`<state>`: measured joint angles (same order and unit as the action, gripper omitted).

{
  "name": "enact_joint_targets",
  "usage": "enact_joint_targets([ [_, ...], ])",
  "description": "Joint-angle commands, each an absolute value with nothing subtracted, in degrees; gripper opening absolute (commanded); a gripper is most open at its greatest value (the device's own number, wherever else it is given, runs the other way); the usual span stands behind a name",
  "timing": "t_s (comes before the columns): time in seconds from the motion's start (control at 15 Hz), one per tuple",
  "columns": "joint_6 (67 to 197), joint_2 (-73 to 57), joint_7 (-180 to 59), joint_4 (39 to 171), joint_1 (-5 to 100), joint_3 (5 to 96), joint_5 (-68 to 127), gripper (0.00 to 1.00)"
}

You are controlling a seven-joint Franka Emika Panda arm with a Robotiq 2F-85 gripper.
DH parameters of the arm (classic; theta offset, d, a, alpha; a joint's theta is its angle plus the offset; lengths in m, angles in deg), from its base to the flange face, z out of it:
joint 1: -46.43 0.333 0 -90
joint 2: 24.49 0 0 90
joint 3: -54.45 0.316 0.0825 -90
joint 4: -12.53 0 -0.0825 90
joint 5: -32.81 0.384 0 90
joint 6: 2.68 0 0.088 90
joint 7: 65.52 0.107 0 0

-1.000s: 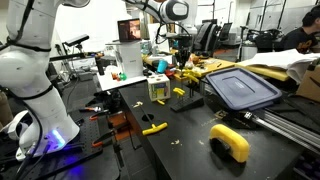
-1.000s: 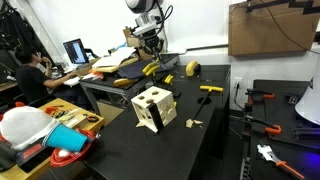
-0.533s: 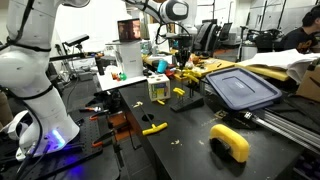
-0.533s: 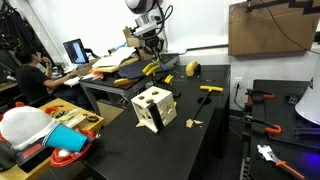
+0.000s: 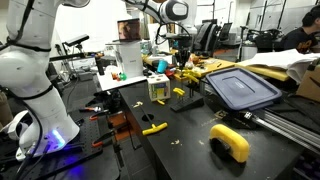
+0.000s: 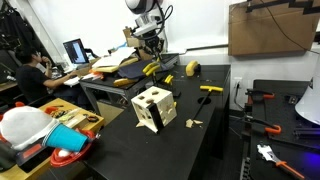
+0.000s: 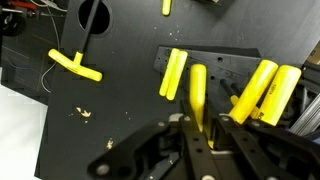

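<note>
My gripper (image 7: 198, 128) is shut on a long yellow bar (image 7: 197, 95) and holds it by one end above a dark plate (image 7: 205, 68). Other yellow bars lie on or lean over that plate: two to the left (image 7: 173, 73) and two to the right (image 7: 258, 88). In both exterior views the gripper (image 5: 180, 58) (image 6: 153, 50) hangs over the far part of the black table, by yellow pieces (image 6: 150, 68). A pale wooden cube with cut-out holes (image 5: 159, 88) (image 6: 153, 108) stands nearer the table's middle.
A yellow T-shaped piece (image 7: 75, 65) (image 5: 154, 128) lies on the black table, and a yellow arch block (image 5: 230, 141) (image 6: 193, 68) too. A dark blue bin lid (image 5: 240, 88) lies by a metal rail. A white robot arm (image 5: 30, 70), benches with tools and a seated person (image 6: 30, 75) stand around.
</note>
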<state>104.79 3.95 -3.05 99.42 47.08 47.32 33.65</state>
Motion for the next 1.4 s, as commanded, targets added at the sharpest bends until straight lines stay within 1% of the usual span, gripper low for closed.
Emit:
enact_joint_targets([
  [0.0, 105.1, 2.5, -2.7, 101.5, 47.1, 47.4, 33.7, 0.04],
  [1.33, 105.7, 0.9, -3.2, 102.2, 46.6, 47.6, 35.3, 0.04],
])
